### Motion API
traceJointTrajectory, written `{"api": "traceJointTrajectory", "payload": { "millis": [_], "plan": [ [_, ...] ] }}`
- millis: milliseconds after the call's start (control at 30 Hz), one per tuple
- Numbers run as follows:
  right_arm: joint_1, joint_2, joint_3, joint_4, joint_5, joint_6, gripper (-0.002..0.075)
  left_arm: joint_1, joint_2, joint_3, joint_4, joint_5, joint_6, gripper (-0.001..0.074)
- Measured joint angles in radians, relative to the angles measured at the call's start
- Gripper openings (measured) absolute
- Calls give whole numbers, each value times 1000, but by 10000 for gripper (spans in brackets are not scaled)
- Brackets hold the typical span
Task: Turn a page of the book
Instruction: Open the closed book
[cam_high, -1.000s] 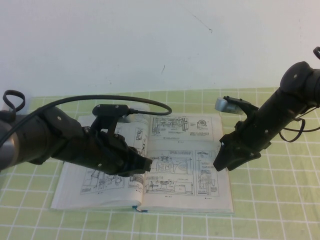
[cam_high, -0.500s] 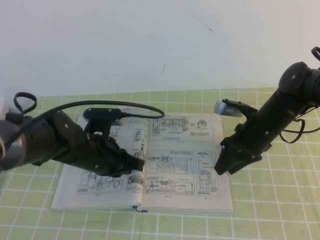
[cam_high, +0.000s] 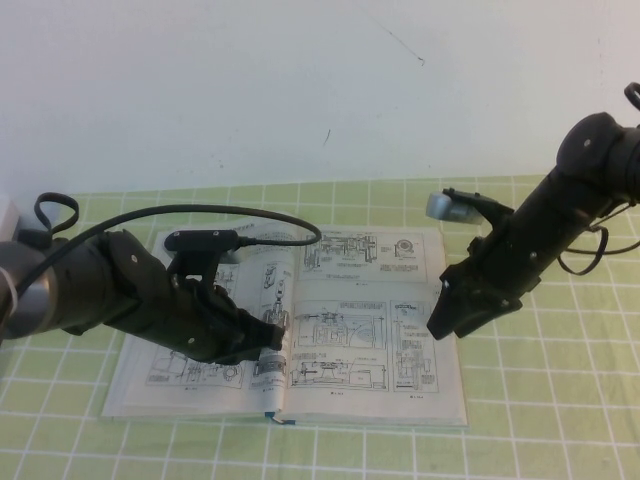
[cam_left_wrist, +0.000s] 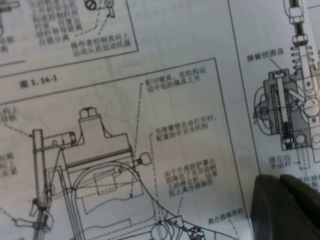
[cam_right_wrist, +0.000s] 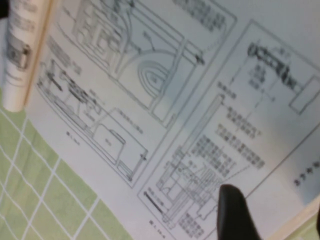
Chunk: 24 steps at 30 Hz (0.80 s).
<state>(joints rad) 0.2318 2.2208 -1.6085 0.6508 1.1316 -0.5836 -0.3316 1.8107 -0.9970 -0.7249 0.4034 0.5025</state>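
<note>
On the bench (cam_high: 560, 400) we find the book (cam_high: 340, 330) open; left gripper (cam_high: 272, 335) over its left half, fingers indeterminate; right gripper (cam_high: 440, 322) at its right edge, fingers spread, empty.

We see the book (cam_high: 330, 330) lying open and flat on the tabletop (cam_high: 560, 400), roughly centred between both arms, spine running front to back. Left gripper (cam_high: 272, 335) sits low over the left-hand page stack, just left of the spine (contact can't be judged). Right gripper (cam_high: 443, 322) hangs at the book's right edge, over the outer margin of the page (cam_high: 365, 315), jaws apart. A wall (cam_high: 300, 90) stands behind the tabletop.
</note>
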Motion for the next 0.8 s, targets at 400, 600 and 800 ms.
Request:
{"api": "traceJointTrajectory", "payload": {
  "millis": [400, 600, 800],
  "plan": [
    [0, 18, -47, -17, 7, 35, 342, 0, 0, -2, -6, 4, 0, -4],
    [2, 22, -47, 14, -6, 50, 342, 0, 1, -2, -15, 5, 0, -4],
    [12, 28, -47, 52, -35, 32, 342, 1, 2, -2, -21, 6, 0, -4]
  ]
}}
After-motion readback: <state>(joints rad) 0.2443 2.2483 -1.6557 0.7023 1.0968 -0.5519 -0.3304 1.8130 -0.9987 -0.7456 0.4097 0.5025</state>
